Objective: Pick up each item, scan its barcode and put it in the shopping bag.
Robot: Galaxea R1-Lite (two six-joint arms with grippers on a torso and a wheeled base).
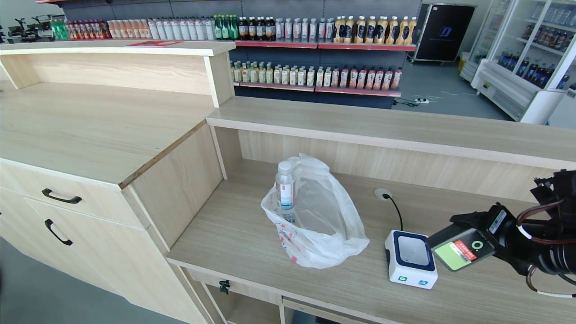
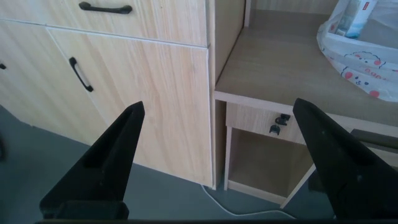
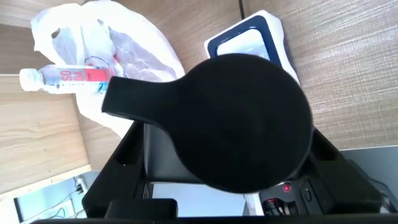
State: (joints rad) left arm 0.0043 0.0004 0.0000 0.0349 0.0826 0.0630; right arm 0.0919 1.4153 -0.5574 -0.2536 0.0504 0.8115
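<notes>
Two drink shelves (image 1: pixel 321 45) behind wooden counter (image 1: pixel 225 234); bag (image 1: pixel 328 229), scanner (image 1: pixel 410 257) on it.

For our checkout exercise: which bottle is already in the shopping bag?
The clear bottle standing in the shopping bag on the counter; the other bottles line the shelves behind.

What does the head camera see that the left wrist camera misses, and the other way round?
Head view: the barcode scanner, a black package in the right gripper beside it, and drink shelves. Left wrist view: the open left gripper and a cable on the floor. Both: the shopping bag with a water bottle inside, and the black cabinet handles.
</notes>
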